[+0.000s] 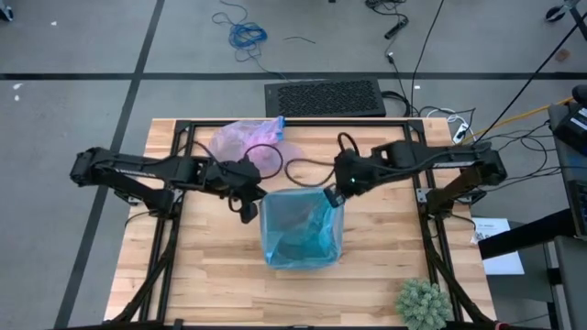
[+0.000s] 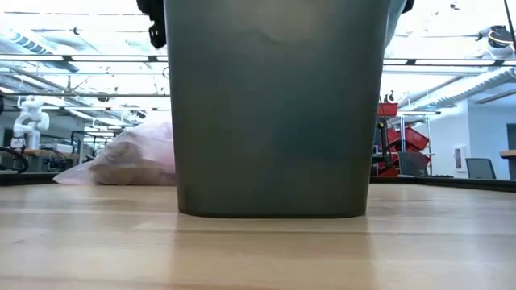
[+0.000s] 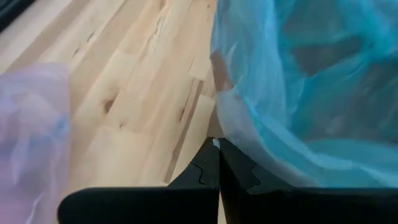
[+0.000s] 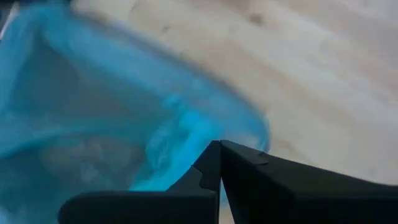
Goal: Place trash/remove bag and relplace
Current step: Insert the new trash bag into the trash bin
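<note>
High view: pink bag [image 1: 246, 139] lay behind bin [image 1: 301, 229], already out. Left gripper [image 1: 246, 213] and right gripper [image 1: 337, 196], both pinched shut, flanked blue liner [image 1: 303, 240]; best spread its rim evenly.

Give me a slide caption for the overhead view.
Both arms meet at a bin lined in blue; pink bag lies behind.

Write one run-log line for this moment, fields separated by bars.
left pincer: shut, beside bin | right pincer: shut, at light blue plastic bag rim | crinkly lavender-pink plastic bag: on table behind bin
</note>
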You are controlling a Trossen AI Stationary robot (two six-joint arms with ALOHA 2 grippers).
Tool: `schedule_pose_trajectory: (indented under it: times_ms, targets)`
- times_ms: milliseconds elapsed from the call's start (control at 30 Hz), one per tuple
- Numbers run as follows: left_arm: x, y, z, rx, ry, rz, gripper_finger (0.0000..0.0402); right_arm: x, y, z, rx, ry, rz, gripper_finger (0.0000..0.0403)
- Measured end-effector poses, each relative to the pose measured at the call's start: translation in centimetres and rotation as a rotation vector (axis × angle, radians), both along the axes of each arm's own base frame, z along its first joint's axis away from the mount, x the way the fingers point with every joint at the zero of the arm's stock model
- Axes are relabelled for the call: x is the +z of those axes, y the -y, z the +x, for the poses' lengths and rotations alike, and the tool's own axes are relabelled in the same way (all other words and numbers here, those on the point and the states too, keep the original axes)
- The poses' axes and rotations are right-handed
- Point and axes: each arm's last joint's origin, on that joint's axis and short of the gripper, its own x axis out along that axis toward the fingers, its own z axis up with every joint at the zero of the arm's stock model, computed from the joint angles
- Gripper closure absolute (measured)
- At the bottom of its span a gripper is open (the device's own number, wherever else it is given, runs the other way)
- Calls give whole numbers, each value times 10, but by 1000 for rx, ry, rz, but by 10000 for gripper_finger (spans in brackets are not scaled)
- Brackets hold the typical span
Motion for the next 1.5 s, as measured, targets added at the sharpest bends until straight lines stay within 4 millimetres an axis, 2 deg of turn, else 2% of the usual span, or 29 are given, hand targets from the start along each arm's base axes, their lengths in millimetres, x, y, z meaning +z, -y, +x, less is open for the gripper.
schedule_pose_trajectory:
  times_ms: [67, 200, 300, 467, 600, 700, 933, 1033, 1233, 1367, 1500]
  targets:
    - [10, 0, -5, 14, 34, -22, 402, -2, -12, -1, 17, -16, 30, 403]
    - [31, -1, -20, 49, 99, -74, 402, -21, -36, 5, -27, -89, 20, 403]
    - [38, -2, -32, 63, 123, -97, 402, -32, -42, 11, -56, -107, 16, 403]
    - [39, -2, -39, 89, 116, -132, 402, -67, -44, 24, -72, -205, 32, 403]
    - [25, 4, -29, 96, 66, -162, 402, -78, -45, 27, -60, -226, 55, 403]
    - [14, 8, -19, 86, 17, -158, 402, -75, -44, 27, -75, -194, 53, 403]
    - [5, 13, -6, 63, -4, -136, 402, -58, -42, 22, -107, -148, 18, 403]
    - [6, 12, -12, 78, -31, -143, 402, -51, -40, 17, -103, -151, 5, 403]
    - [20, 7, -39, 136, -5, -136, 402, -42, -38, 11, -88, -161, -25, 403]
    - [25, 8, -38, 132, 45, -205, 402, -41, -38, 10, -90, -156, -31, 403]
    - [29, 10, -28, 108, 117, -226, 402, -41, -38, 10, -91, -155, -32, 403]
